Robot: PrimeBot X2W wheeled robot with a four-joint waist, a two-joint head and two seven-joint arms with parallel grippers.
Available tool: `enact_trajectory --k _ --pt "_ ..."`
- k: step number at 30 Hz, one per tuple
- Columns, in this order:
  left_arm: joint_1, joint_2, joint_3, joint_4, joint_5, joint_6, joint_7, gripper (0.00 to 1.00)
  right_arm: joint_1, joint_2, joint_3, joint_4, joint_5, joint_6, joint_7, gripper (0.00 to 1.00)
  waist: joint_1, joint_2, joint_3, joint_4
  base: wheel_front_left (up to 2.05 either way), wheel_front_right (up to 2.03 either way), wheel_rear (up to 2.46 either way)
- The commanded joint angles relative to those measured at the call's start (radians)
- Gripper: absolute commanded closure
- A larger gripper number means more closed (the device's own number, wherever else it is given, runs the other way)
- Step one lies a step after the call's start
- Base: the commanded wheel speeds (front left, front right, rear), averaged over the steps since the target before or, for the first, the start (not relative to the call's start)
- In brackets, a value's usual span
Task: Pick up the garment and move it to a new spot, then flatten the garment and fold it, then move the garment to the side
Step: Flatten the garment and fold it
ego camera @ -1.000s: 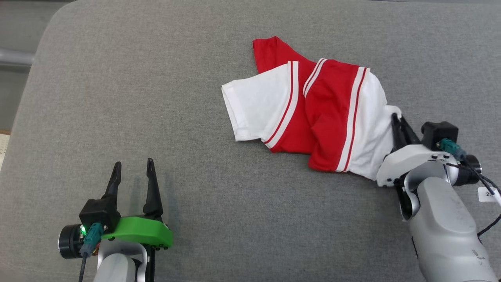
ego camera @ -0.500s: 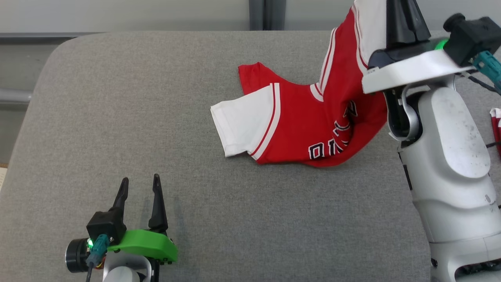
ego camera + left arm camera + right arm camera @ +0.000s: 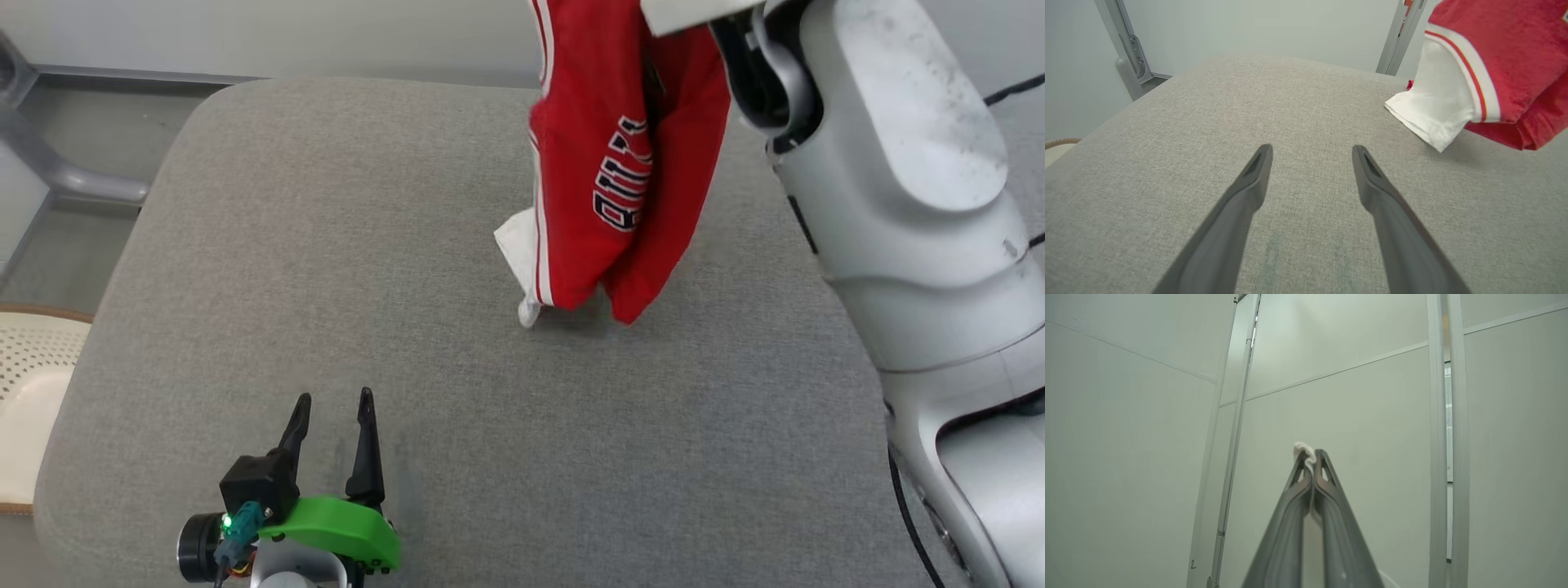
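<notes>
Right gripper (image 3: pixel 1310 456) pinched shut on garment (image 3: pixel 620 163) edge; lift higher so its sleeve clears the counter (image 3: pixel 326 245). Left gripper (image 3: pixel 335 397) wide open, empty.

I record the garment (image 3: pixel 620 163) as red, with a white sleeve (image 3: pixel 1437 110) edged by a red-and-white stripe, and dark lettering (image 3: pixel 620 188) outlined in white. The counter (image 3: pixel 326 245) is a uniform grey weave. My left end effector (image 3: pixel 335 396) has black fingers on a bright green mount (image 3: pixel 339 531), with a teal connector (image 3: pixel 233 543) and a green light (image 3: pixel 229 520) beside it. The right forearm (image 3: pixel 898 163) is pale silver with dark specks. The right end effector (image 3: pixel 1309 455) shows dark grey fingers with white cloth at their tips. The walls (image 3: pixel 1126 416) are pale grey-green.
</notes>
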Motion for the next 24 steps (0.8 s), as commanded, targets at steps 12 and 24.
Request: enact_trajectory --k 12,24 --pt "-0.013 0.003 0.018 -0.005 0.002 0.012 0.000 0.00 -0.038 -0.006 -0.289 0.159 -0.209 0.000 -0.002 1.00 0.0000 0.0000 0.036 -0.018 0.00 0.00 0.00" --pt "-0.062 0.003 0.025 -0.005 0.045 -0.012 0.000 0.00 0.426 -0.098 -0.658 0.352 -0.427 0.000 -0.003 0.51 0.0000 0.0000 0.095 -0.117 0.00 0.00 0.00"
